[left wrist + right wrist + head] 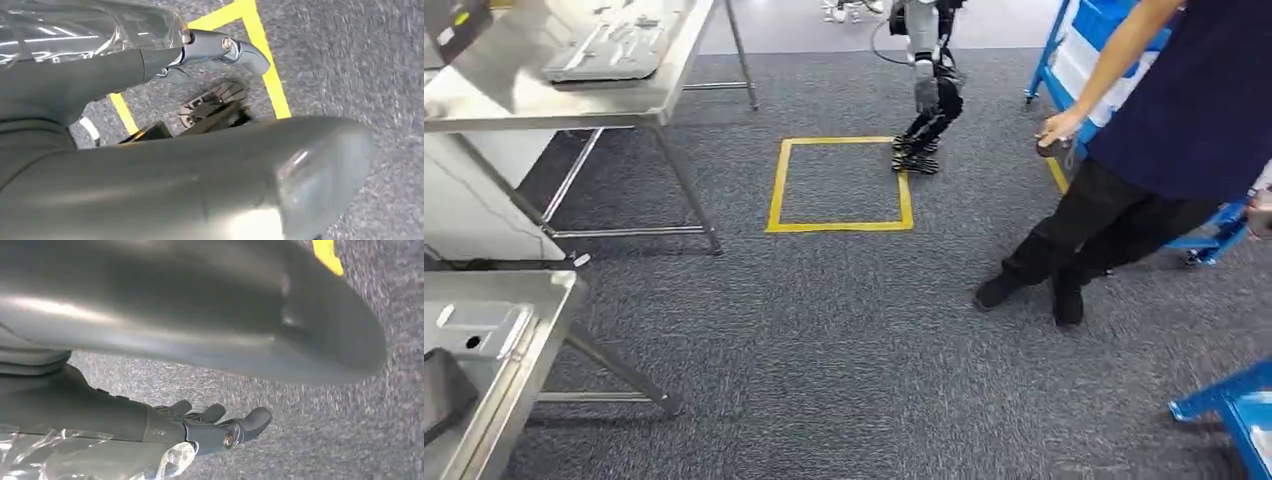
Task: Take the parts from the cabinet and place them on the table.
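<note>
Parts [614, 45] on the far surface [484, 95] look like stiff, flat, slick metal, best pinched at an edge. Left robot hand [220, 47] and right robot hand [220, 425] hang released, grasping nothing

Even, bright overhead light fills my head view; the steel tabletop [554, 95] throws back pale glare, and thin soft shadows lie under its legs on the grey carpet [844, 340]. The picture bends slightly toward its edges. At my left wrist, the carpet is smeared with motion blur, and my thumb [280, 175] close to the lens is out of focus with a white highlight. At my right wrist, the thumb [225, 310] is likewise soft, the clear plastic wrap [90, 455] glints, and my right hand [220, 425] looks fairly sharp.
</note>
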`<action>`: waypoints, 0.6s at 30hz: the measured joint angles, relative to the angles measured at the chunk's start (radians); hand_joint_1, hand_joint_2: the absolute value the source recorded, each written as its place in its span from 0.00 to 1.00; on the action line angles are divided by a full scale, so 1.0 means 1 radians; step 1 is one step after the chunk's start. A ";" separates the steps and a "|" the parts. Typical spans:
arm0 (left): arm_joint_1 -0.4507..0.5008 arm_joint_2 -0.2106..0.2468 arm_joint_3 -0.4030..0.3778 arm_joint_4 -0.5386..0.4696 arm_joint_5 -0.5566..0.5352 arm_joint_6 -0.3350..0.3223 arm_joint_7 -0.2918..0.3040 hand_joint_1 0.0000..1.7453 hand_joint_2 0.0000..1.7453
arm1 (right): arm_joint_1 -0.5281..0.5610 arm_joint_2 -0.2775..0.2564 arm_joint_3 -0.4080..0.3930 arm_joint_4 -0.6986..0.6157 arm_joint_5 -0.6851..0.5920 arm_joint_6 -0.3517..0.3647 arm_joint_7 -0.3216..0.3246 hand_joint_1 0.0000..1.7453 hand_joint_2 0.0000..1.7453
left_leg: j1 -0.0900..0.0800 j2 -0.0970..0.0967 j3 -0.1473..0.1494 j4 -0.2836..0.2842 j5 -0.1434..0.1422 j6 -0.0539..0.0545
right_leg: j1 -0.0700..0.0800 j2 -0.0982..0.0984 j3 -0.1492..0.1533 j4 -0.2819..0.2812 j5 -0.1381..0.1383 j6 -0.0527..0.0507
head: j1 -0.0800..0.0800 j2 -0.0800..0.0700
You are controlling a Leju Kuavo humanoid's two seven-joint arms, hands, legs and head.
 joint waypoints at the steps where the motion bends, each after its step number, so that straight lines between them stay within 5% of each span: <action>1: 0.004 0.002 0.000 0.000 0.002 0.000 0.000 0.00 0.00 | -0.001 0.001 0.002 0.001 0.000 0.000 0.000 0.00 0.00 | 0.000 -0.005 -0.043 0.087 -0.033 -0.001 | 0.003 0.013 -0.003 0.000 0.002 -0.002 | 0.000 0.000; 3: 0.009 0.004 0.000 0.000 0.002 0.000 0.000 0.00 0.00 | 0.000 0.001 0.011 0.005 0.002 0.002 0.000 0.00 0.00 | 0.005 -0.008 -0.067 0.131 -0.027 -0.003 | 0.002 0.041 -0.005 0.000 0.005 -0.005 | -0.001 0.000; 4: 0.009 0.004 0.000 0.000 0.002 0.000 0.000 0.00 0.00 | 0.002 0.001 0.015 0.008 0.002 0.003 0.001 0.00 0.00 | 0.007 -0.011 -0.044 0.079 0.008 -0.002 | 0.002 0.056 -0.004 0.001 0.006 -0.005 | -0.001 0.000; 6: 0.006 0.007 0.000 0.000 0.002 0.000 -0.001 0.00 0.00 | 0.004 0.003 0.018 0.009 0.002 0.005 0.006 0.00 0.00 | 0.010 -0.034 0.046 -0.112 0.101 0.005 | 0.002 0.085 -0.003 0.001 0.009 0.000 | -0.001 0.000; 7: 0.005 0.010 0.000 0.001 0.002 0.000 -0.001 0.00 0.00 | 0.003 0.006 0.022 0.009 0.000 0.007 0.007 0.00 0.00 | 0.010 -0.086 0.081 -0.188 0.127 0.011 | 0.000 0.095 -0.005 0.001 0.011 0.004 | -0.001 0.000; 8: 0.004 0.011 0.000 0.001 0.002 0.000 -0.001 0.00 0.00 | 0.001 0.008 0.024 0.009 -0.006 0.007 0.007 0.00 0.00 | 0.007 -0.092 0.087 -0.216 0.128 0.013 | 0.009 0.107 -0.010 0.009 0.010 0.009 | -0.001 0.000; 11: 0.001 0.012 0.000 0.001 0.002 0.000 0.000 0.00 0.00 | 0.008 0.007 0.024 0.013 -0.026 0.010 0.008 0.00 0.00 | -0.002 -0.070 0.083 -0.209 0.134 0.021 | -0.001 0.127 -0.017 0.002 0.020 0.028 | -0.002 0.000; 12: 0.000 0.011 0.000 0.001 0.002 0.000 0.001 0.00 0.00 | 0.009 0.007 0.024 0.018 -0.031 0.010 0.008 0.00 0.00 | 0.010 -0.056 0.083 -0.222 0.146 0.033 | 0.001 0.126 -0.021 0.008 0.017 0.033 | -0.001 0.000; 13: -0.002 0.012 0.000 0.001 0.001 0.000 0.002 0.00 0.00 | 0.010 0.008 0.024 0.018 -0.031 0.010 0.010 0.00 0.00 | 0.007 -0.048 0.085 -0.226 0.151 0.036 | 0.003 0.068 -0.035 0.034 -0.005 0.032 | 0.001 0.000; 14: -0.003 0.012 0.001 0.001 0.001 0.000 0.002 0.00 0.00 | 0.007 0.008 0.024 0.018 -0.032 0.013 0.019 0.00 0.00 | 0.007 -0.037 0.083 -0.227 0.151 0.045 | 0.003 0.031 -0.064 0.095 -0.048 0.037 | 0.006 0.000; 16: 0.004 0.013 0.000 0.001 0.000 0.000 0.003 0.00 0.00 | 0.003 0.008 0.024 0.019 -0.038 0.018 0.029 0.00 0.00 | 0.004 -0.008 0.082 -0.226 0.151 0.046 | -0.001 0.010 -0.139 0.260 -0.124 0.044 | 0.005 0.000; 18: 0.006 0.013 0.000 0.001 -0.001 0.000 0.003 0.00 0.00 | 0.003 0.008 0.024 0.019 -0.043 0.024 0.041 0.00 0.00 | 0.004 0.018 0.081 -0.226 0.150 0.045 | -0.008 0.006 -0.174 0.339 -0.137 0.054 | 0.006 0.000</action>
